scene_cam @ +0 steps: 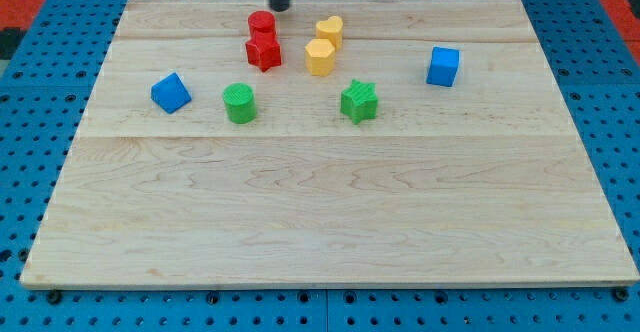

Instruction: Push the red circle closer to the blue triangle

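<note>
The red circle (261,23) stands near the view's top, touching a red star (264,51) just below it. The blue triangle (171,93) lies at the view's left, well below and left of the red circle. My tip (279,8) is at the board's top edge, just above and right of the red circle, a small gap apart from it.
A green circle (240,103) sits right of the blue triangle. A yellow heart (329,30) and a yellow hexagon (320,57) stand right of the red blocks. A green star (360,101) and a blue cube (443,67) lie further right. The wooden board (330,212) rests on a blue pegboard.
</note>
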Available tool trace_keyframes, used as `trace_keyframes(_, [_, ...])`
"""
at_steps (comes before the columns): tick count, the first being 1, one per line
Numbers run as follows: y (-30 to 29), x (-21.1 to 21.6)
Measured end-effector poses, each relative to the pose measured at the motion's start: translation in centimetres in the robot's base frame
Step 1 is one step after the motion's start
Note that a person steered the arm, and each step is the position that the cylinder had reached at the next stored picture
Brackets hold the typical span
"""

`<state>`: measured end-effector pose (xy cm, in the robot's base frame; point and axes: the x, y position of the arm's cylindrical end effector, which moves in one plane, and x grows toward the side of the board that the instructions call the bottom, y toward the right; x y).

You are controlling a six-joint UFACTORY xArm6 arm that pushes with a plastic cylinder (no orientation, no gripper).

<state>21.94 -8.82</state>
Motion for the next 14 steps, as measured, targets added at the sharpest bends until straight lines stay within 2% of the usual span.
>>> trace_keyframes(1, [-0.8,3.4])
trace_keyframes(3, [-2.7,6.9])
trace_keyframes(4, [-1.1,2.9])
trace_keyframes(5, [3.0,4.5])
trace_keyframes(6, [-0.2,10.7])
trace_keyframes(7, [-4.6,14.0])
trace_keyframes(11, [-3.8,13.4])
trace_keyframes(13, [-6.4,17.3])
trace_keyframes(14, [-4.9,17.2])
